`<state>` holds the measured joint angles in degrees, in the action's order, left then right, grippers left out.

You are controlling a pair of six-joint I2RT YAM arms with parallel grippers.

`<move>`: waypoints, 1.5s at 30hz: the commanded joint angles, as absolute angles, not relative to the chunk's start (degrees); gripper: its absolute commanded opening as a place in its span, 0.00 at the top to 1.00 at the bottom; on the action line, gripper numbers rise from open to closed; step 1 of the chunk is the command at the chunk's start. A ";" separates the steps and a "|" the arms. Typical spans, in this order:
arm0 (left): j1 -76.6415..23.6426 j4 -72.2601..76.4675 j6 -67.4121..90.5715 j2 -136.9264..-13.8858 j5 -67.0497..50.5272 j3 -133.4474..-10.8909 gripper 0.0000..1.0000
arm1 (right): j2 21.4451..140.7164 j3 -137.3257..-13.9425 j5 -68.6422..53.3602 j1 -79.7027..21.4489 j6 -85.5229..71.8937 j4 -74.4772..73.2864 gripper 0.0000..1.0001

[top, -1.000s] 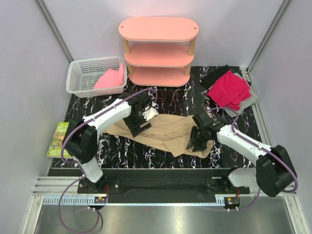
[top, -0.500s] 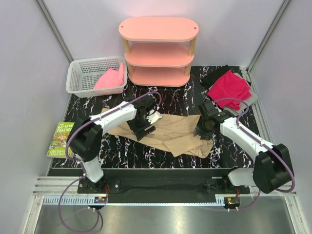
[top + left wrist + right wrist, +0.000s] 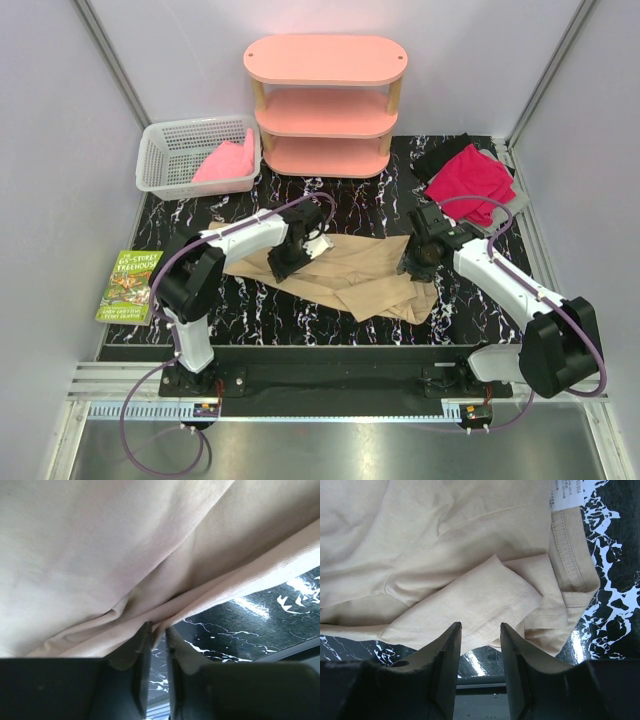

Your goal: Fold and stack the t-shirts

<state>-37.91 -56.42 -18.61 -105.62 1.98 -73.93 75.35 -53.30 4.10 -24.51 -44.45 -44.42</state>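
Looking at the top view: tan t-shirt (image 3: pixel 350 280) lies crumpled mid-table, soft matte knit with diagonal creases. The table (image 3: pixel 350 205) is glossy black marble with white veining. Left gripper (image 3: pixel 282 262) sits on the shirt's left part, right gripper (image 3: pixel 415 262) at its right edge. Magenta-red t-shirt (image 3: pixel 470 180) is heaped on the black t-shirt (image 3: pixel 440 155) and the grey t-shirt (image 3: pixel 512 205) at the far right corner. Light pink t-shirt (image 3: pixel 225 162) is in the white mesh basket (image 3: pixel 160 150). Pink oval three-tier shelf (image 3: pixel 325 60) stands at the back, book (image 3: pixel 127 285) at the left edge.

Left wrist: gripper (image 3: pixel 157 626) is nearly closed, pinching a thin fold of the tan t-shirt (image 3: pixel 100 555). Fine ribbed weave; cloth hangs off the tips with table (image 3: pixel 240 625) visible beneath.

Right wrist: gripper (image 3: pixel 480 627) has a narrow gap and holds nothing, hovering over a folded stitched sleeve of the tan t-shirt (image 3: pixel 460 555). Collar seam and white label sit at upper right.

Versus 1 s ago: right gripper has moved from the shirt's near-right corner to its far-right edge. Left arm has swung slightly right. Other shirts unchanged.
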 commanded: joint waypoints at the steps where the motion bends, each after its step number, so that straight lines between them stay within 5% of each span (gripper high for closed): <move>1: -37.97 -56.25 -19.69 -105.21 4.04 -77.43 0.82 | 73.65 -53.88 6.85 -23.82 -43.77 -44.30 0.56; 18: -32.79 -57.92 -21.18 -114.34 5.10 -89.47 0.78 | 79.19 -53.26 13.53 -23.20 -41.75 -44.04 0.51; 23: -32.61 -58.01 -21.01 -110.23 2.46 -86.32 0.75 | 81.30 -52.56 12.83 -22.77 -41.75 -43.16 0.43; 30: -32.61 -58.53 -20.57 -103.80 0.88 -80.95 0.70 | 84.81 -50.63 9.41 -21.62 -41.40 -39.03 0.44; 35: -32.61 -58.54 -20.39 -101.34 0.35 -79.10 0.58 | 87.53 -48.60 6.42 -20.92 -41.57 -35.34 0.48; 39: -32.61 -57.22 -20.30 -102.47 0.79 -77.26 0.57 | 88.42 -48.60 4.92 -20.92 -41.66 -34.37 0.54; 42: -32.61 -55.64 -20.48 -103.88 1.14 -76.21 0.61 | 87.02 -48.60 4.40 -20.92 -41.66 -34.37 0.65; 45: -32.61 -54.41 -20.65 -105.37 2.19 -75.85 0.77 | 84.65 -48.52 3.87 -20.92 -41.75 -34.89 0.78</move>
<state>-32.51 -57.21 -20.47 -103.61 1.72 -76.38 88.09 -48.60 4.95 -21.21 -41.54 -36.21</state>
